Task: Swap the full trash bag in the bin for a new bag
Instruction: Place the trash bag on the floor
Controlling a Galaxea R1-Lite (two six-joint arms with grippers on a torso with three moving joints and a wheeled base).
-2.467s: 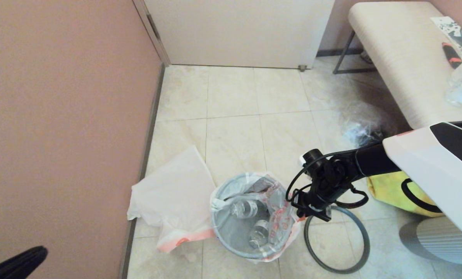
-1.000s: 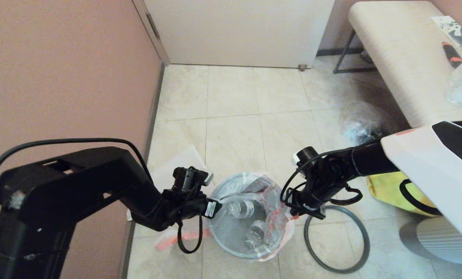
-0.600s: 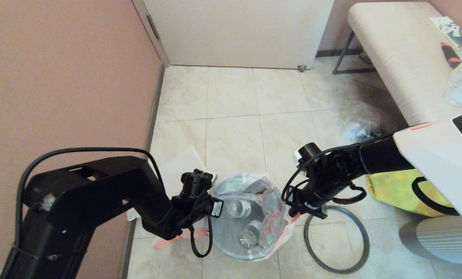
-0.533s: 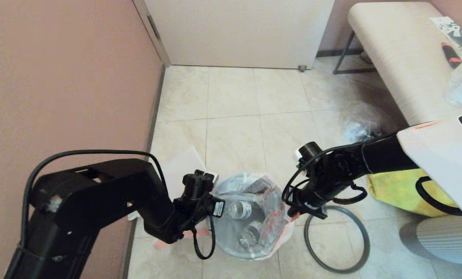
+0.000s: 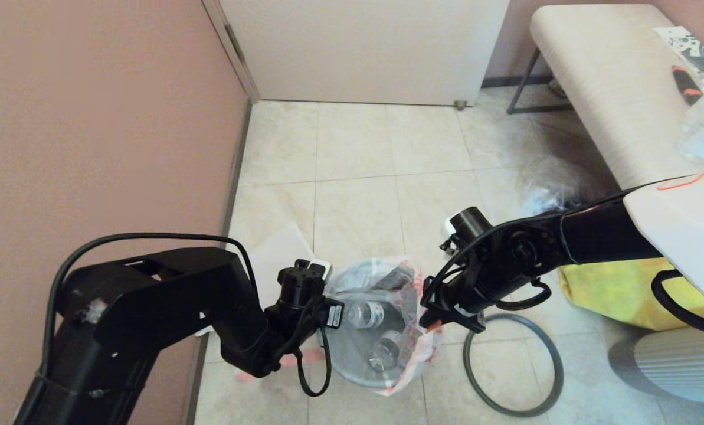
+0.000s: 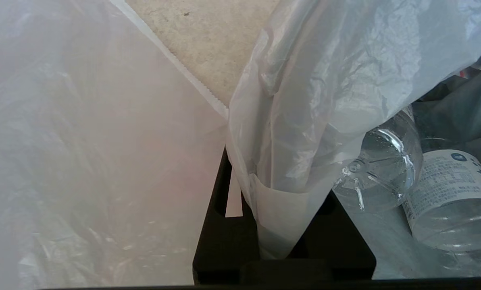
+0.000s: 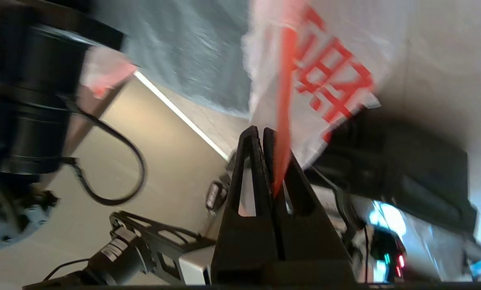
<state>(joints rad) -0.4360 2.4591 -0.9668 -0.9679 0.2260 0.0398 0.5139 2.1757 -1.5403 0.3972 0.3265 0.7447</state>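
Note:
The full trash bag (image 5: 408, 321), translucent white with red lettering, lines the bin, and clear bottles (image 5: 366, 316) lie inside it. Only a grey round shape of the bin (image 5: 352, 363) shows through the plastic. My left gripper (image 5: 330, 311) is shut on the bag's left edge, a fold of white plastic (image 6: 278, 225) pinched between the fingers. My right gripper (image 5: 433, 321) is shut on the bag's orange-red handle (image 7: 281, 161) at the right edge. The new bag (image 5: 278, 257) lies limp on the floor left of the bin, partly under my left arm.
A dark grey hoop (image 5: 555, 369) lies on the floor right of the bin. A yellow tote (image 5: 602, 292) and a clear plastic bag (image 5: 549, 192) sit further right, below a bench (image 5: 611, 88). A pink wall (image 5: 92, 147) stands close on the left.
My left arm came in from the lower left and its gripper closed on the bag's left edge. My right gripper rose slightly and shifted left with the handle, drawing the bag's mouth narrower.

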